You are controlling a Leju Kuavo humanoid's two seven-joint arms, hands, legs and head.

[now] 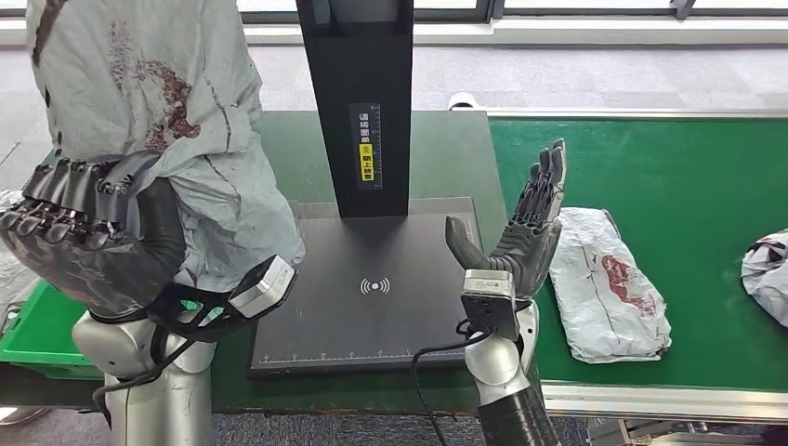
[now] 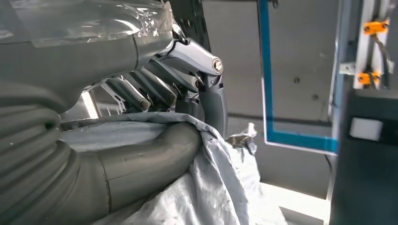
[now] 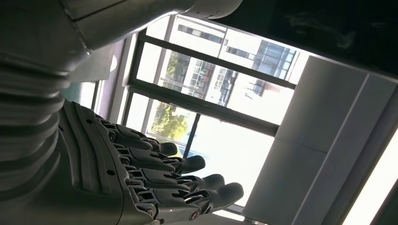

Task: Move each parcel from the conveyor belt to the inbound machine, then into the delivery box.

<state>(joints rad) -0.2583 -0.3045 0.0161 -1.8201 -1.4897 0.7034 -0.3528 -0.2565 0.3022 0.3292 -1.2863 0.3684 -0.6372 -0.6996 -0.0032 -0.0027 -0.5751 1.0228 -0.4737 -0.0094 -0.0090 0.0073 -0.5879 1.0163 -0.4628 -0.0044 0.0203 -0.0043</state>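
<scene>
- The left hand (image 1: 70, 218) gripped a grey parcel (image 1: 158, 102), fingers curled over its lower edge, and held it raised at the left of the head view; the bag hung upright, its long axis roughly vertical, with a red print on its face.
- In the left wrist view the thumb (image 2: 155, 161) pressed into the crumpled grey film (image 2: 211, 187), so the hold looked firm.
- The held parcel sat to the left of the inbound machine's dark scan plate (image 1: 372, 316) and overlapped its left edge in the picture; the green delivery box (image 1: 37, 325) lay below and left of that hand, at the table edge.
- My reading: the next move hinged on that relation. The box lay almost directly under the left hand, so the left arm was plainly the one to lower the parcel into it. Whether the parcel had been scanned could not be told.
- The right hand (image 1: 525, 232) stood open, fingers straight and together, pointing up, palm towards the machine's black post (image 1: 358, 102), holding nothing.
- A second parcel (image 1: 609, 283) lay flat on the green conveyor belt (image 1: 669, 167), just right of the right hand, its long axis running away from the robot.
- A third parcel (image 1: 767, 274) showed at the belt's far right edge.
</scene>
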